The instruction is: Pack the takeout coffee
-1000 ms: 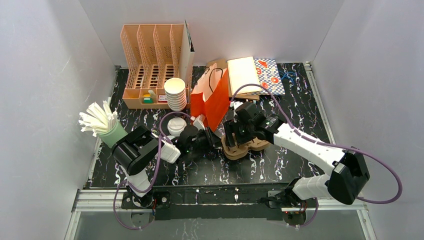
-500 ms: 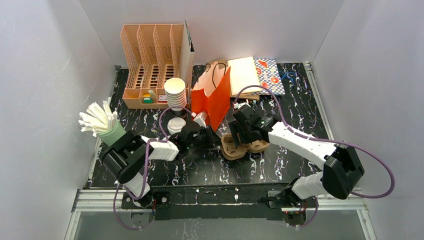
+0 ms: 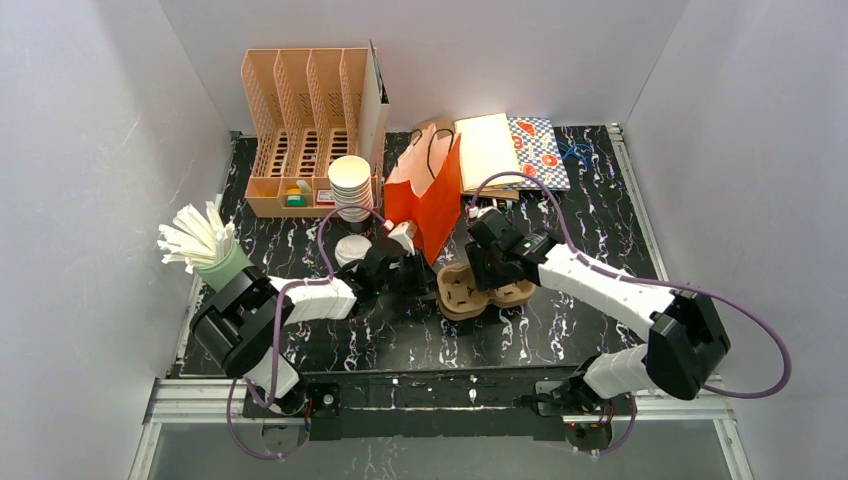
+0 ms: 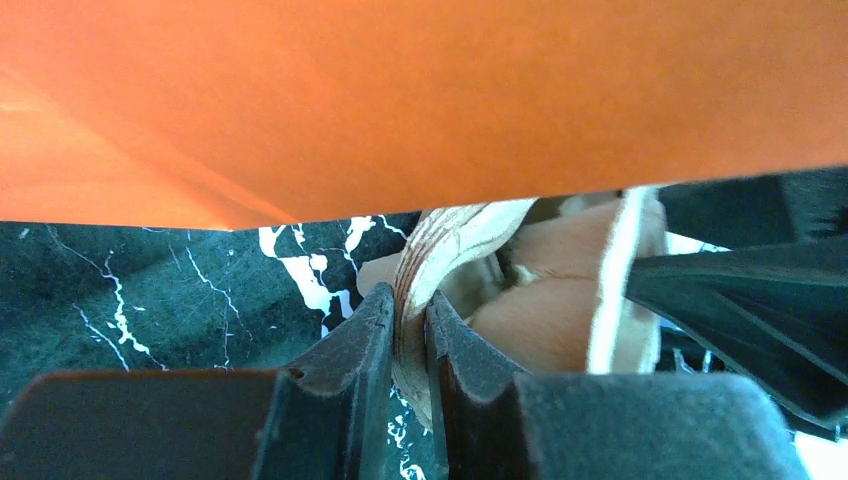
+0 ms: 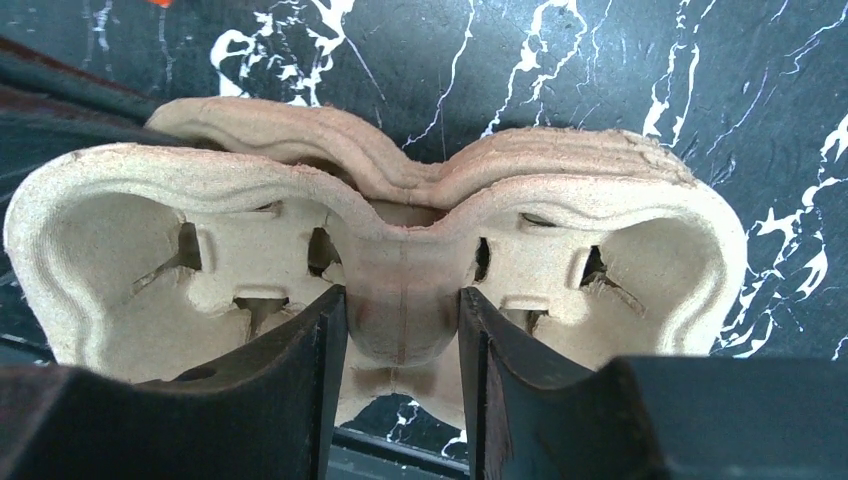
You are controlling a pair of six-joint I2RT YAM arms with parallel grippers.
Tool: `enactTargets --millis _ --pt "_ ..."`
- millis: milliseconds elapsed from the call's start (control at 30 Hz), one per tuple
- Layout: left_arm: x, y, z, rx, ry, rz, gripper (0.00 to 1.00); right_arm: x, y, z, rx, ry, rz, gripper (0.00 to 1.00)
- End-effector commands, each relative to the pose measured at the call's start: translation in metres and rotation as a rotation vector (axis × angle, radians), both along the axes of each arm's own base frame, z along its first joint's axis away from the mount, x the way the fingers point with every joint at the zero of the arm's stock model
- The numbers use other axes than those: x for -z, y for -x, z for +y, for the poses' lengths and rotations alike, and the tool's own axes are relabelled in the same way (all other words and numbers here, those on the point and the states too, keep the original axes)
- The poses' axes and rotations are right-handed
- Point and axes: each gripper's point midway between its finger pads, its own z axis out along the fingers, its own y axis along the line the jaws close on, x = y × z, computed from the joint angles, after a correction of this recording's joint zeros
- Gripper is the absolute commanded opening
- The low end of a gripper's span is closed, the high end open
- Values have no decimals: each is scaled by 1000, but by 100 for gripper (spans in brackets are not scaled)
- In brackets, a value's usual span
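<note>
Left claw (image 4: pixel 408 315) pinches the tray (image 3: pixel 480 292) rim beside the bag (image 3: pixel 425 200); right claw (image 5: pixel 402 310), straddling its middle, grip uncertain, should squeeze squarely.

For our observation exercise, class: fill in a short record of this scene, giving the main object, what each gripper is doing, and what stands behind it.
main object: pulp cup carrier, its cup wells empty
left gripper: shut on the carrier's rim
right gripper: closed on the carrier's narrow middle
behind the carrier: orange paper bag, standing
further back: stack of white cups
</note>
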Motion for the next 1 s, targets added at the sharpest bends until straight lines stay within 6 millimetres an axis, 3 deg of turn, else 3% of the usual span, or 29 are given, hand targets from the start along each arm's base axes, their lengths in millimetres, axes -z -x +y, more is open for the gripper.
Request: enactTargets --millis 0,300,533,700,767,967 --pt "-3 -9 12 -21 -124 -55 11 -45 2 15 -12 -155 -64 40" --pt "-6 -9 17 -25 -176 -72 11 -76 5 2 23 -174 -122 40" --pt "-14 -3 8 -18 -139 -62 15 -128 -6 -23 119 -208 -301 39" --pt "-21 3 2 -29 -62 -36 30 -140 -3 -30 135 -242 -346 38" --pt "-27 6 1 -28 -32 -35 40 -141 0 -26 109 -267 -337 38" --pt "-44 17 5 -32 34 -36 55 -141 12 -11 30 -320 -283 38"
